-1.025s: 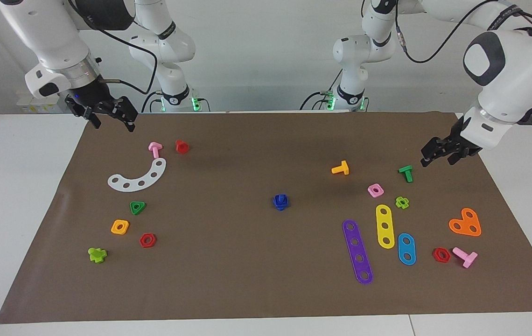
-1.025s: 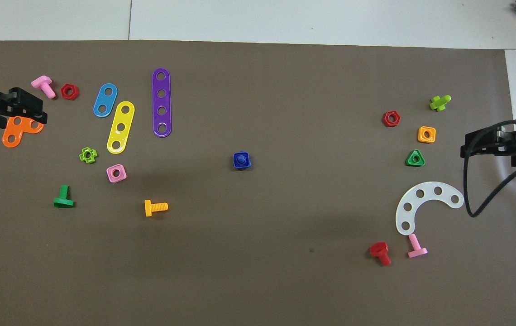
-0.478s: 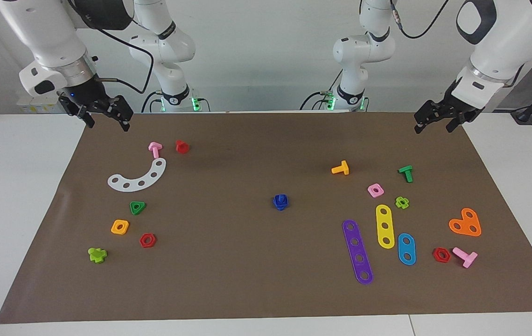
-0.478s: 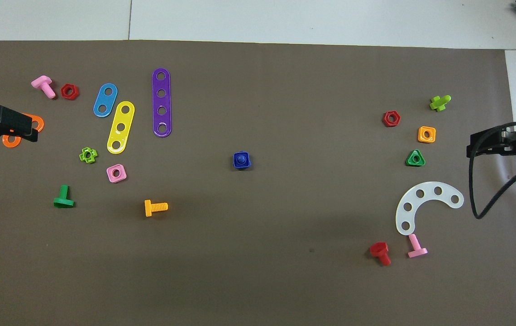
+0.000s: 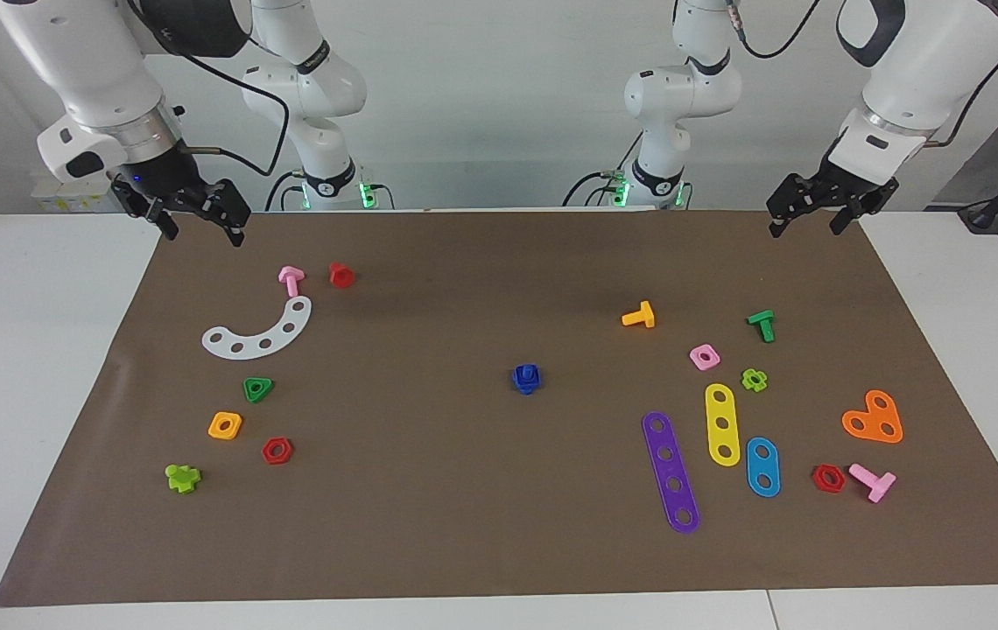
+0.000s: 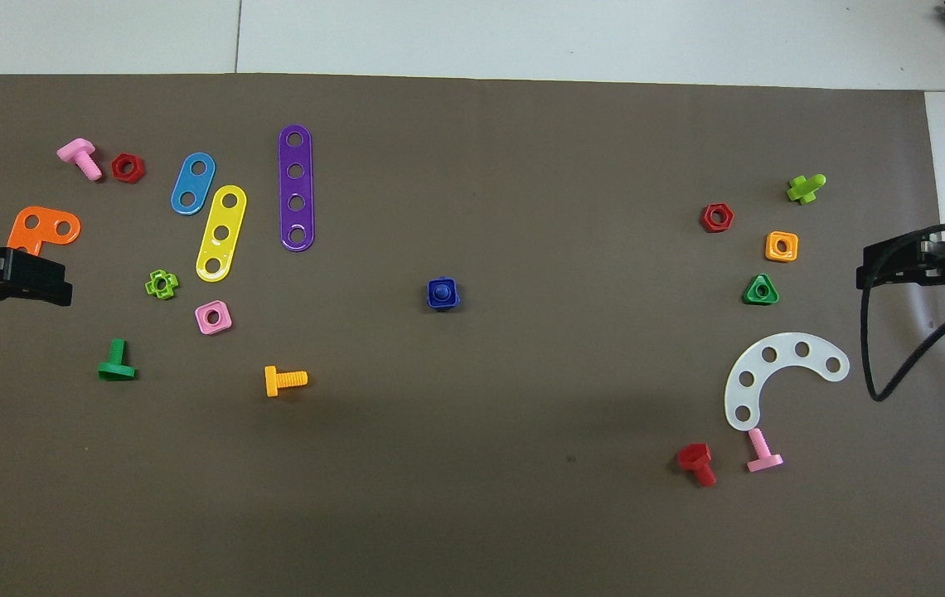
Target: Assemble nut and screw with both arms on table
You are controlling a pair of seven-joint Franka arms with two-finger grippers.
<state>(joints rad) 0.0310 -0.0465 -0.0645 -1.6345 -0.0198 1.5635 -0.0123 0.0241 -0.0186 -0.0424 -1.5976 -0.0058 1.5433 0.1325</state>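
Brown mat (image 5: pixel 499 525) covers most of the white table (image 5: pixel 26 394). Both white arms are raised at the mat's corners nearest the robots, each angled down and inward. The left gripper (image 5: pixel 801 210) hangs over the left arm's end with its fingers spread apart and empty; the right gripper (image 5: pixel 199 220) hangs over the right arm's end, likewise spread and empty. Loose parts lie in two clusters: a white curved strip (image 5: pixel 259 331) toward the right arm's end, a purple strip (image 5: pixel 671 471) toward the left arm's end. The nut (image 5: pixel 526 380) sits mid-mat, well apart from both clusters, with the screw (image 6: pixel 441 290) standing in its centre hole.
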